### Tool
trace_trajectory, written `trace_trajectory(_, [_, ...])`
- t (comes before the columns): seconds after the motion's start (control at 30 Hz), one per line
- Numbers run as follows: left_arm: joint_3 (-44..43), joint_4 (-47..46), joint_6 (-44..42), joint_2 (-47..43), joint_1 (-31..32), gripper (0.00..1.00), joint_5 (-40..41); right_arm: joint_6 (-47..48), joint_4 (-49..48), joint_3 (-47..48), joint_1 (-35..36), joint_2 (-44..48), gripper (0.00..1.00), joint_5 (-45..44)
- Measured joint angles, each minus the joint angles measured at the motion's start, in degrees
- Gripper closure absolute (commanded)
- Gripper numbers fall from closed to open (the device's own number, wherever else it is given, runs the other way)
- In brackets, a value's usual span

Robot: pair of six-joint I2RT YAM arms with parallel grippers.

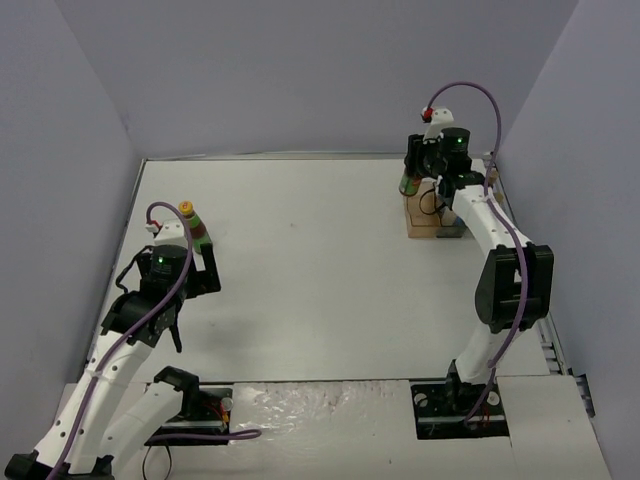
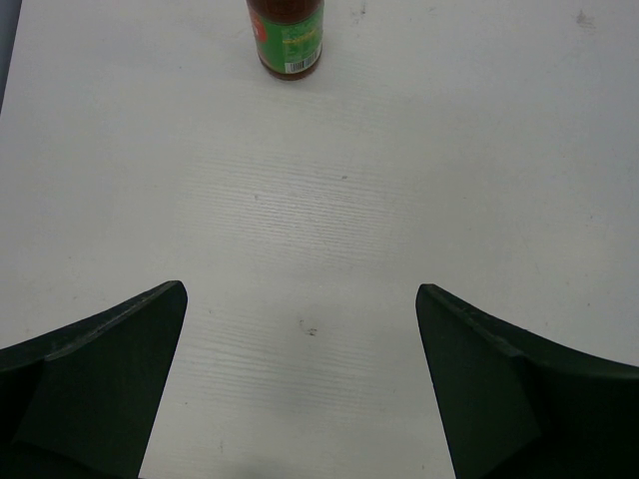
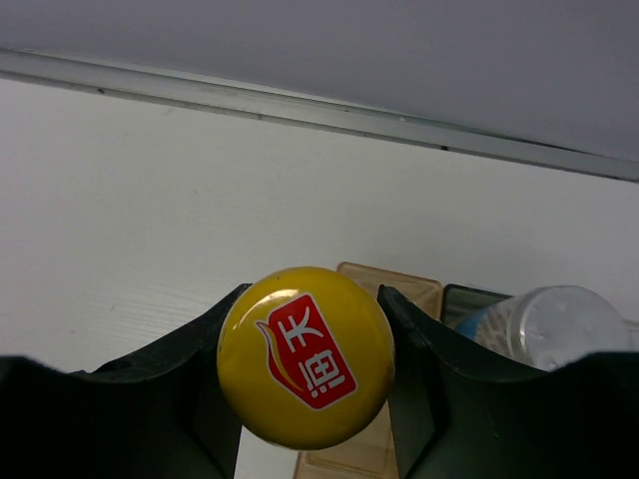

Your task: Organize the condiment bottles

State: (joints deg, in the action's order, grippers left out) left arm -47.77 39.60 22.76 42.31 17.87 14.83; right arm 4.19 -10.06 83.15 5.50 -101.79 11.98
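Note:
A dark condiment bottle (image 1: 197, 228) with a yellow cap and a red-green label stands on the table at the left. In the left wrist view that bottle (image 2: 287, 35) is upright, ahead of my fingers. My left gripper (image 1: 196, 305) (image 2: 302, 287) is open just short of it, with only bare table between the fingers. At the far right, my right gripper (image 1: 424, 168) (image 3: 312, 294) is shut on a second yellow-capped bottle (image 1: 408, 183). Its cap (image 3: 305, 354) sits between the fingers, above the tray's left edge. A silver-topped white-blue cylinder (image 3: 559, 324) stands in the tray.
The compartment tray (image 1: 422, 222) sits at the far right near the back wall, with a tan compartment (image 3: 399, 289) and a grey one (image 3: 467, 299). Side walls close the table on the left and right.

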Motion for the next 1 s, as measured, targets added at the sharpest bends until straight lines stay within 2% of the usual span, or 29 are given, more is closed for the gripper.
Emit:
trace_trajectory(0.23, [0.0, 0.0, 0.0, 0.5, 0.0, 0.03, 0.0, 0.0, 0.5, 1.1, -4.1, -2.8, 1.00, -2.5])
trace_trajectory(0.9, [0.0, 0.0, -0.1, 1.1, 0.0, 0.03, -0.2, -0.5, -4.0, 1.6, -4.5, -12.5, 1.00, -3.8])
trace_trajectory(1.0, [0.0, 0.0, -0.1, 1.1, 0.0, 0.03, -0.2, -1.0, -5.1, 1.6, -4.7, -12.5, 0.96, -3.9])
